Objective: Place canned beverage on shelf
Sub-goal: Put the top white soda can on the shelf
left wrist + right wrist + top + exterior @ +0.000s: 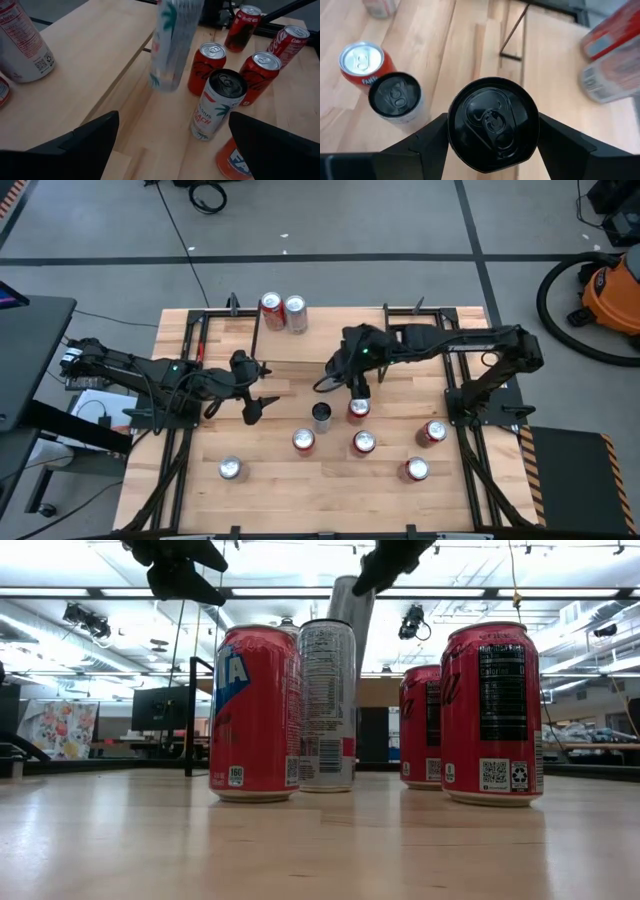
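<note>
My right gripper (358,388) is shut on a slim white can with a black top (492,122), held in the air over the table's middle; the can also shows in the left wrist view (172,45) and the low view (350,600). A second can of the same kind (321,415) stands on its base on the table just below. The shelf (320,340), a low light wood plank on black legs, stands at the far side with two cans (283,312) on it. My left gripper (255,405) hangs open and empty left of the cans. My right gripper pinches the can's side wall just below the top rim (457,145) between its two fingers (425,137), one on each side. The fingers come from above, pointing down. The can hangs below them close to upright, a little tilted, lifted clear of the table.
Several red cans stand on the table: one under my right gripper (358,410), two toward the near edge (304,440) (364,442), two at the right (432,432) (416,470); a pale one stands at the near left (230,468). Bare shelf plank lies right of its two cans.
</note>
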{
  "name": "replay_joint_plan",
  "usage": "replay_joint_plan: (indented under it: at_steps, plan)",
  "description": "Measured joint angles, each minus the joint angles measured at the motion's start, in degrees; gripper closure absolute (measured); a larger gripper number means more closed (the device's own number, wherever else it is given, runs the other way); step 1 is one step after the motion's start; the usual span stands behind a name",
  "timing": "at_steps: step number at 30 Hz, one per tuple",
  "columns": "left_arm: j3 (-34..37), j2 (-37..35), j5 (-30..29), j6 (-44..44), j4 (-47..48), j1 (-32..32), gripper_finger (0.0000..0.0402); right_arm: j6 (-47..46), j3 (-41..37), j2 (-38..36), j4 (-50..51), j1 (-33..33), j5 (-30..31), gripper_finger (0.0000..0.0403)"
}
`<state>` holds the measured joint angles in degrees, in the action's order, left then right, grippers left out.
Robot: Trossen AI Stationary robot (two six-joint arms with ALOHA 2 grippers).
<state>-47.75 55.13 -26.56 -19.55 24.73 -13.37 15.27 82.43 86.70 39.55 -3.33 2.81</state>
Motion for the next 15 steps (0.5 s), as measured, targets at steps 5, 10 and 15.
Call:
replay_joint_plan:
  at_steps: [5,10,15]
  plan:
    - [0.00,0.00,-0.56,1.12,-0.04,0.07,0.0012,1.79,0.01,-3.26,-1.67,-2.22,-0.92,0.0138]
    - [0.00,-0.01,-0.58,1.26,-0.05,0.07,0.0012,3.41,0.44,-5.40,-5.95,-4.42,-2.36,0.0137]
    - [0.00,0.00,-0.53,1.31,-0.07,0.49,0.0012,5.46,8.82,-2.22,0.22,-7.04,-4.60,0.0137]
